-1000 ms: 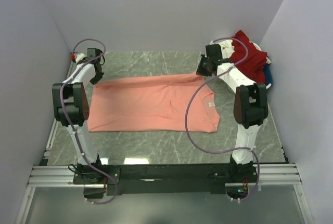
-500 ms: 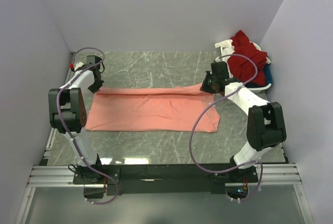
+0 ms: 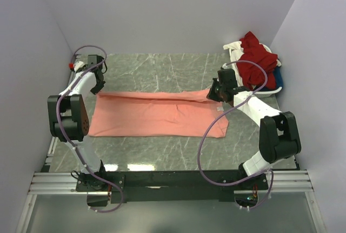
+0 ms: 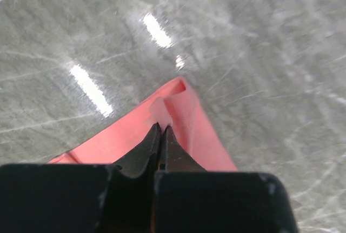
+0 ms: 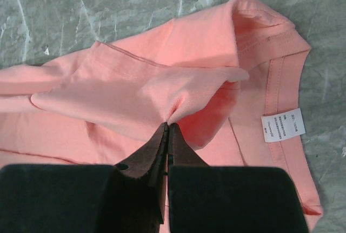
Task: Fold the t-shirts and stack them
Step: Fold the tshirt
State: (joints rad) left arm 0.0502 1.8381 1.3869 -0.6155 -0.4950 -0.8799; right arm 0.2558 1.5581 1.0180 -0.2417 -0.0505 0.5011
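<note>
Two tools, both pinched onto the same garment.

Salmon-pink t-shirt point(image 3: 157, 115): lies spread on the grey marbled counter point(image 3: 162, 65), long axis running left to right, roughly midway between the two arms. The neck opening is at the right end. The near part lies flat. The far edge is gathered into a narrow raised band running from one tool to the other.

Left tool point(image 3: 99, 85): at the far left corner of the shirt. In the wrist view the fingertips point(image 4: 150, 142) are together, with a small peak of the corner cloth caught between them. The rest of the corner falls away toward the counter on either side.

Right tool point(image 3: 214, 93): at the far right end, beside the collar. The jaws are clamped on a fold of cloth that tents up to the tips. The ribbed neckline curves just beyond and to the right of the pinch. The white neck label point(image 5: 283, 125) lies face up to the right of the fingers, clear of them.

Other t-shirts: the dark red shirt point(image 3: 258, 60), white shirt point(image 3: 233, 46) and blue shirt point(image 3: 277, 79) are heaped at the far right corner behind the right arm, apart from the pink one and touched by neither tool.
</note>
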